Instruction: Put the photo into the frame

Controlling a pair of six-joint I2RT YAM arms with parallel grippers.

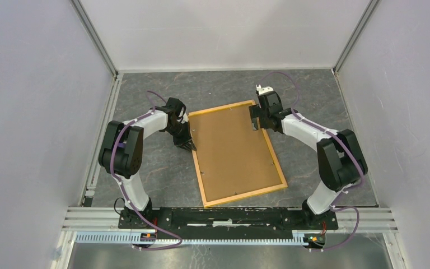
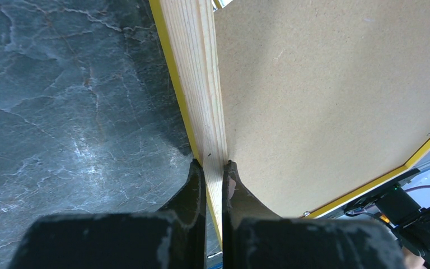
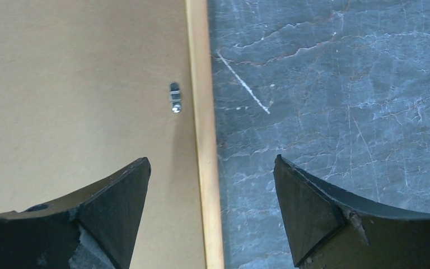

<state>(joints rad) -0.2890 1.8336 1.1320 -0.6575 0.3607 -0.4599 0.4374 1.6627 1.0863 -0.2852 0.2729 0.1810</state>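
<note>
The frame lies back up on the worktop, a brown backing board filling it; the photo is not visible. Its long axis runs far to near, leaning right. The left fingers are closed on its left long rail; the right fingers stand wide apart over the right rail, holding nothing.

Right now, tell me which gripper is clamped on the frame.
The left gripper: shut on the frame rail; the right gripper hangs open over the opposite rail.
</note>
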